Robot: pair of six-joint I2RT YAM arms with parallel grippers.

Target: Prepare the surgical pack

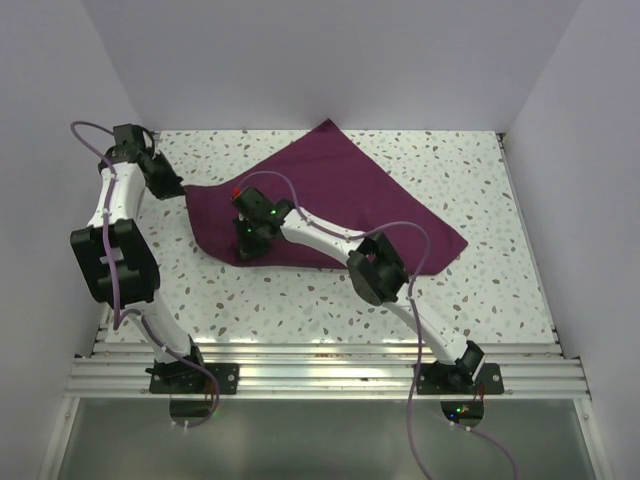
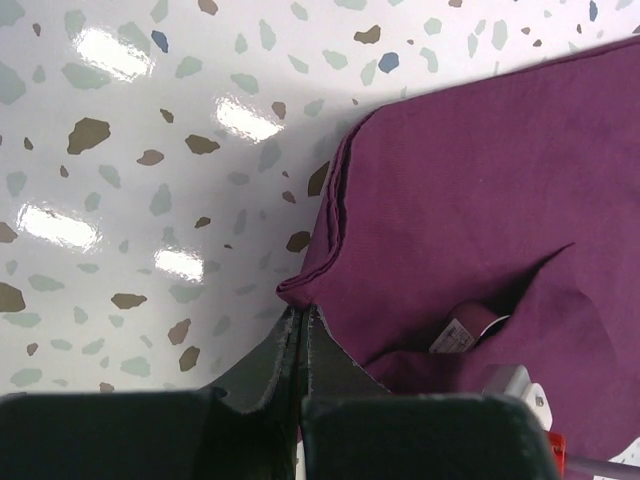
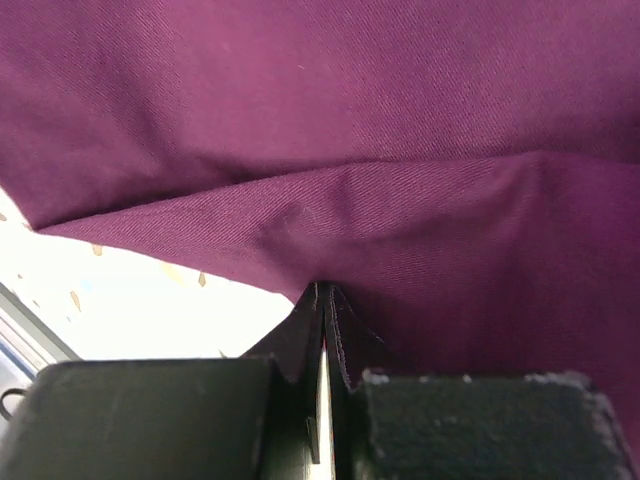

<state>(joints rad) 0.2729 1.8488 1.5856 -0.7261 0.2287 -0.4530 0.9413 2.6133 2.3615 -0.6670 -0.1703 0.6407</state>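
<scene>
- Pinching the surgical pack (image 1: 370,195) at its left corner, left end effector (image 2: 300,316) is clamped.
- Right end effector (image 3: 323,296) clamps the near edge; cloth extends rightward.

White arm links (image 1: 320,238), black joint housings (image 1: 113,262), lilac cables (image 1: 418,350), green status lights (image 1: 270,212)

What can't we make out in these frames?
- Top view: how the right gripper meets the drape, because its own body covers the contact. The cloth under the right arm is also hidden.
- Left wrist: whether the left gripper pinches the drape's corner, because the shut fingers cover it. A white-tagged item is half hidden in a fold.
- Right wrist: the drape's outline, cut off by the top and right edges.
</scene>
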